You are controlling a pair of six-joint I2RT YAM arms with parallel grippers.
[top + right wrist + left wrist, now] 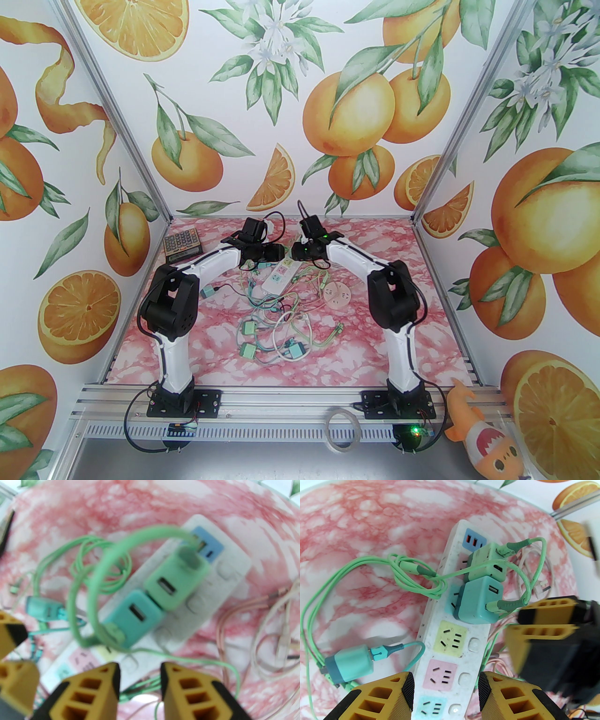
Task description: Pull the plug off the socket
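The left gripper (pixel 446 686) jaws stand open above the power strip (pixel 426 630); the right gripper (pixel 140 674) jaws stand slightly apart, empty, above it. The teal plug (pixel 475 604) and green plug (pixel 485 562) sit side by side in sockets at its USB end.

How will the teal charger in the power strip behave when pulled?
The teal charger looks smooth and round-edged, so it may slip. A small plastic cube, it is probably light and stiff. Its looped green cable seems floppy and may drag.
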